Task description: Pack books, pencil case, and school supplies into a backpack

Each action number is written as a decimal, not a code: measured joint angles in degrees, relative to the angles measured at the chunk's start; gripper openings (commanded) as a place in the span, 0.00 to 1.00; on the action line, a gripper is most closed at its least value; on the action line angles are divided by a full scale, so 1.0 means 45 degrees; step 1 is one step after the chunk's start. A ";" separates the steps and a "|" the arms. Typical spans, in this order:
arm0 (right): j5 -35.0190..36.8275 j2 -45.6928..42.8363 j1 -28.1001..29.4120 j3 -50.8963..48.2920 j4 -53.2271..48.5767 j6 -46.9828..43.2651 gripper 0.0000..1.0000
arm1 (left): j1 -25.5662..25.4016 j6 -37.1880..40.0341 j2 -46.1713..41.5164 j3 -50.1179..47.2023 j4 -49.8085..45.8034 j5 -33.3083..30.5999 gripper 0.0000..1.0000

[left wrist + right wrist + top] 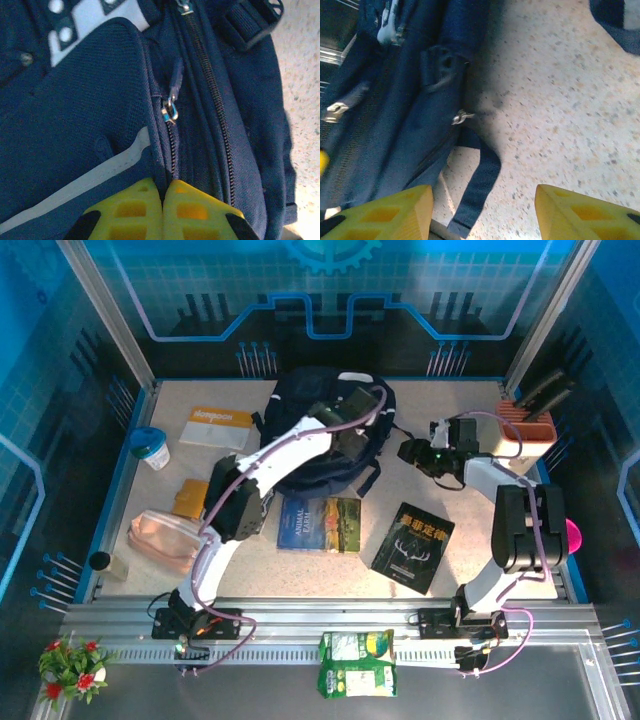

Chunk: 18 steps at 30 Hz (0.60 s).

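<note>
Lying near the navy, pale-striped backpack [75, 110] are a blue-green book [319, 524] and a black book [413, 546], with the left gripper [163, 210] closed tight at its zipper [172, 150] and the right gripper [484, 210] spread apart beside a strap [477, 195].

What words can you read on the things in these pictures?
"ANIMAL FARM": on the blue-green book.
Black book: yellow characters, too small to read.
White box: a word on its orange band, too blurred to read.
Green packet: print too blurred to read.
</note>
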 measured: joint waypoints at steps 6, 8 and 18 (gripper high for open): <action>-0.0957 0.0748 0.0151 0.0423 0.1243 -0.0520 0.56 | 0.0991 -0.0296 -0.1875 -0.0714 0.0491 0.1030 0.00; -0.1239 0.1069 0.0325 0.0631 0.1579 -0.0690 0.56 | 0.1209 -0.0423 -0.2123 -0.0748 0.0593 0.1268 0.00; -0.2569 0.2278 0.1234 0.1248 0.3895 -0.1025 0.56 | 0.1423 -0.0714 -0.2244 -0.1069 0.0690 0.1938 0.00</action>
